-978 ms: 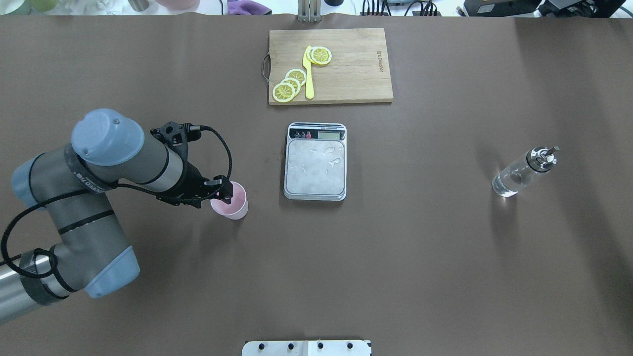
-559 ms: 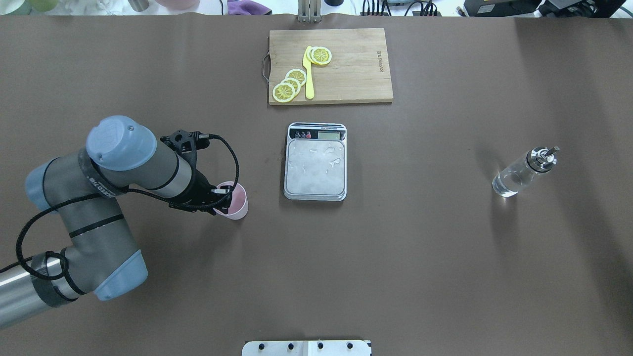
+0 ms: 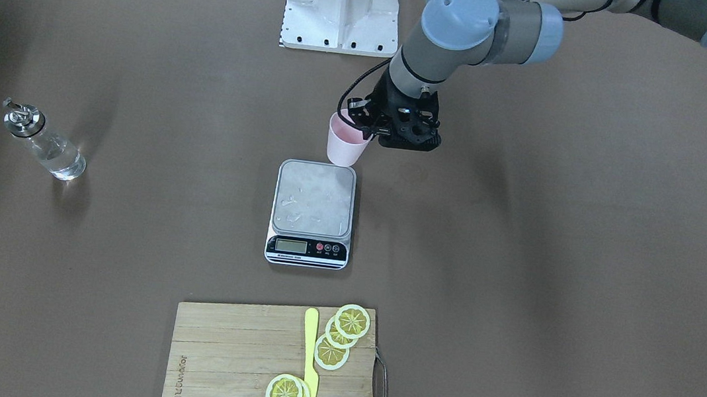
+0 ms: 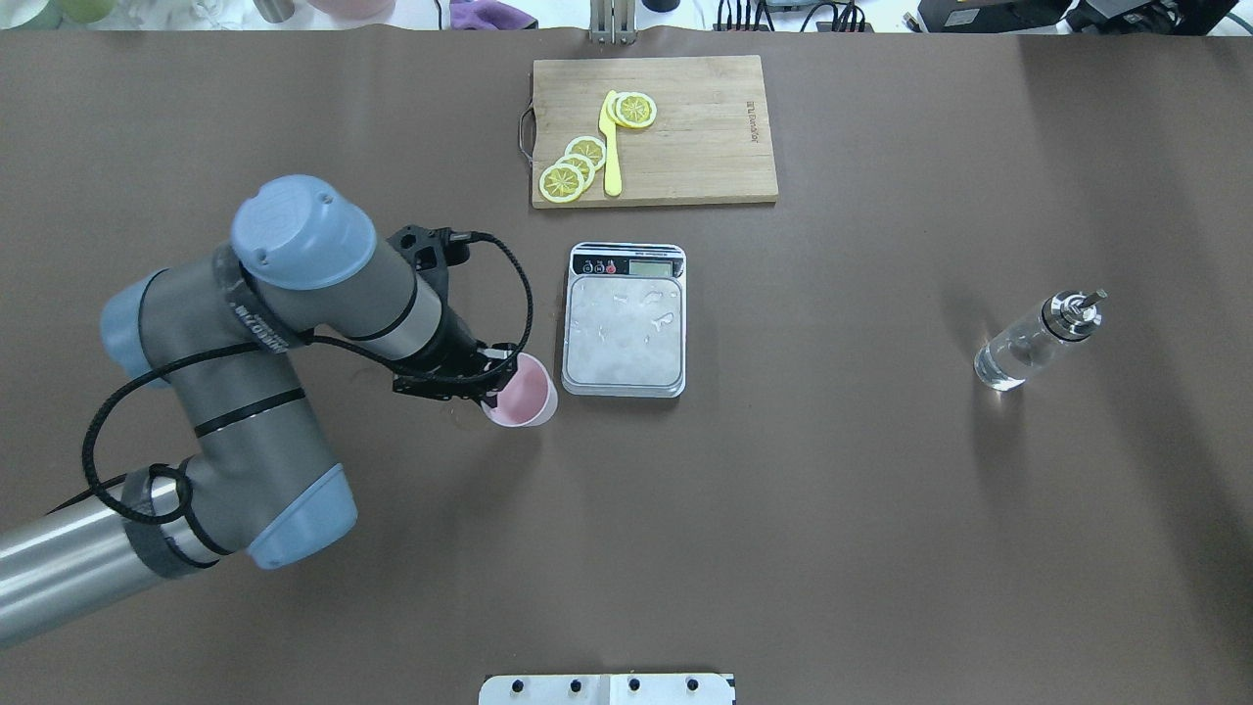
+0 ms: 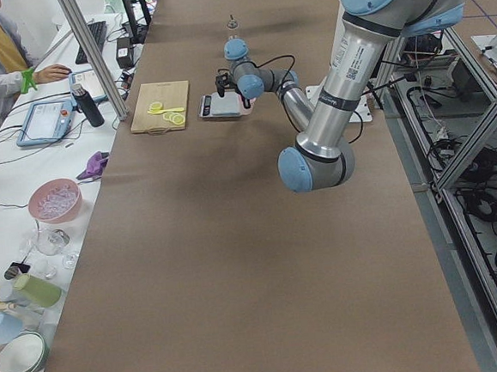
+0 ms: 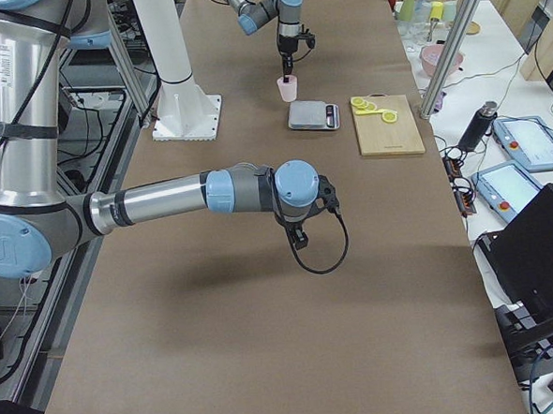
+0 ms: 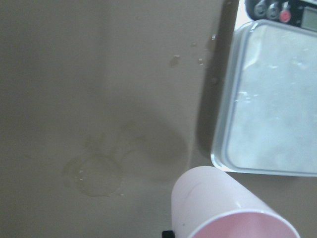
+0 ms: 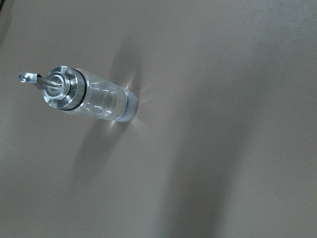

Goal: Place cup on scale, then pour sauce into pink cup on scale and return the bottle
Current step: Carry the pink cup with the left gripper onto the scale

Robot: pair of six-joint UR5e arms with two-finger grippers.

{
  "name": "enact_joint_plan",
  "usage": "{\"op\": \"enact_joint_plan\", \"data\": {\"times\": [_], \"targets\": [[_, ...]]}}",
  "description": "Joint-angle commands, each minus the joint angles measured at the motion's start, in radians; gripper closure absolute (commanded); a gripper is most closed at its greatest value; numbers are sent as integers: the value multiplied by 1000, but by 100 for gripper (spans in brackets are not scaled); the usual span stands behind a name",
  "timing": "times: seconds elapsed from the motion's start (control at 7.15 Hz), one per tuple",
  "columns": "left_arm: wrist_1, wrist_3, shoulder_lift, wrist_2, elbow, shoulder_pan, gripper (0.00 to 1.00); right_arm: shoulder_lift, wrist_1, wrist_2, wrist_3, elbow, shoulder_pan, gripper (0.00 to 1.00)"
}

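My left gripper [image 4: 494,377] is shut on the rim of the pale pink cup [image 4: 524,397] and holds it just above the table, slightly tilted. The cup hangs beside the near left corner of the silver scale [image 4: 624,328], not over its platform. It also shows in the front view [image 3: 345,144] and the left wrist view [image 7: 223,208], with the scale [image 7: 272,124] to its right in the latter. The clear glass bottle [image 4: 1028,343] with its metal pourer cap stands upright far to the right, clear liquid inside, and shows in the right wrist view [image 8: 94,101]. My right gripper [image 6: 299,236] hovers above the table; I cannot tell whether it is open.
A wooden cutting board [image 4: 685,147] with lemon slices [image 4: 573,166] and a yellow knife [image 4: 611,147] lies beyond the scale. The robot's white mounting plate [image 4: 607,688] is at the near table edge. Faint water rings mark the table [image 7: 96,173] left of the scale.
My left arm has carried the pink cup to the right, from well left of the scale to right beside its near left corner. The bottle and scale have not moved.
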Motion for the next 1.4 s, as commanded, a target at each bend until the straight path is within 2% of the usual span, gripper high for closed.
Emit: {"op": "enact_joint_plan", "data": {"times": [0.0,0.42,0.7,0.84,0.98,1.26], "targets": [[-6,-37,-169,45,179,-2,100,0,0,-1,-2,-2,-3,0],[-2,-11,-168,52,226,-28,100,0,0,-12,9,-2,-30,0],[3,-4,-166,70,240,-28,100,0,29,-70,64,0,-105,0],[6,60,-166,70,237,-39,20,-18,167,-73,64,-2,-143,0],[6,80,-164,72,233,-54,4,-55,304,-73,60,-6,-174,0],[9,85,-160,64,198,-118,3,-71,580,-64,67,-63,-196,0]]}}
